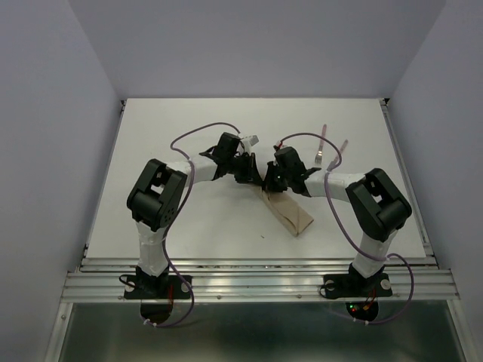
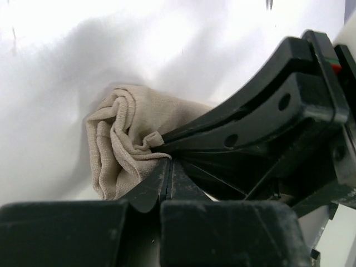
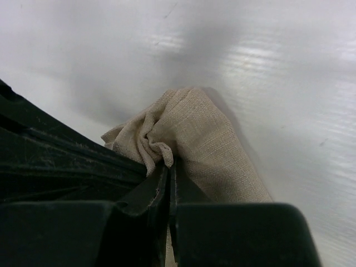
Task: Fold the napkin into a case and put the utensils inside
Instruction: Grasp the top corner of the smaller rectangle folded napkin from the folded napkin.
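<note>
The tan napkin [image 1: 288, 213] lies as a narrow folded strip at mid-table, slanting toward the near right. Both grippers meet at its far end. My right gripper [image 1: 270, 183] [image 3: 168, 162] is shut, with a bunched nub of the napkin [image 3: 206, 139] pinched at its tips. My left gripper [image 1: 255, 172] [image 2: 167, 162] is shut too; its tips pinch a bit of the crumpled napkin [image 2: 119, 139]. The utensils lie at the far right: a fork [image 1: 321, 149] and a knife [image 1: 339, 156], both with pinkish handles.
In the left wrist view the right gripper's black fingers [image 2: 250, 122] cross just above my left tips. The white table [image 1: 189, 121] ends at a metal rail [image 1: 256, 264] by the arm bases. Grey walls enclose the sides and back.
</note>
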Controlling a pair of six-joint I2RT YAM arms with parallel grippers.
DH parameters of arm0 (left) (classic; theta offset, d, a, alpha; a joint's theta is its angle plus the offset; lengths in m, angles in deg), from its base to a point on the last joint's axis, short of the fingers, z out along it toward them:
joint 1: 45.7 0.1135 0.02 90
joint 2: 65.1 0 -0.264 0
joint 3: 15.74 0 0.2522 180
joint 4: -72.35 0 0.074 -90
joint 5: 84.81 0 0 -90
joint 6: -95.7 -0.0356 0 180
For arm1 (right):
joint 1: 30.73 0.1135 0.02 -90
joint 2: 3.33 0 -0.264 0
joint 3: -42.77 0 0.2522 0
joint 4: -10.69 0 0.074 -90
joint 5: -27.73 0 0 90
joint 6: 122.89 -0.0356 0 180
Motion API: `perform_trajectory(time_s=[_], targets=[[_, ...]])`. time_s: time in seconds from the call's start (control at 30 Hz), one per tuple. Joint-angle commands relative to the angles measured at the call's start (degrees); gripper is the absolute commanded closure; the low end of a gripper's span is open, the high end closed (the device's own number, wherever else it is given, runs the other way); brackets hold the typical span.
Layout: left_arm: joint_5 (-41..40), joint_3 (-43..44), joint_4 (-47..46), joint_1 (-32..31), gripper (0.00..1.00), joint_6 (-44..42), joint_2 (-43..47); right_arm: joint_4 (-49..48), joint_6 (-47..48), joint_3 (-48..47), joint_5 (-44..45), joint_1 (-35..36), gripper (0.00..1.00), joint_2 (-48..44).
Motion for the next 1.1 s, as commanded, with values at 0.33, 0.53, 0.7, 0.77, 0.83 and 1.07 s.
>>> perform_trajectory(time_s=[0.33,0.53,0.7,0.77,0.83,1.07], targets=[[1.90,11.30,8.08,1.21,1.00,-16.31,-3.60,-4.57,0.67,3.40,6.22,0.72,0.66,-7.87],[2.94,13.32,10.64,1.21,1.00,-21.06,-5.09,-4.57,1.02,3.58,5.70,-0.42,0.66,-11.47],[3.47,14.56,11.78,1.21,1.00,-21.94,-6.24,-4.83,0.85,4.02,4.12,-1.65,0.65,-14.73],[3.30,14.82,11.87,1.21,1.00,-22.12,-6.24,-4.83,0.50,4.11,4.38,-2.36,0.66,-15.35],[2.95,15.08,12.13,1.21,1.00,-22.12,-6.41,-5.36,-0.03,4.63,3.77,-4.37,0.71,-15.61],[1.80,18.15,14.86,1.29,1.00,-23.43,-7.03,-5.27,0.76,1.21,-1.33,-6.23,0.77,-8.59]])
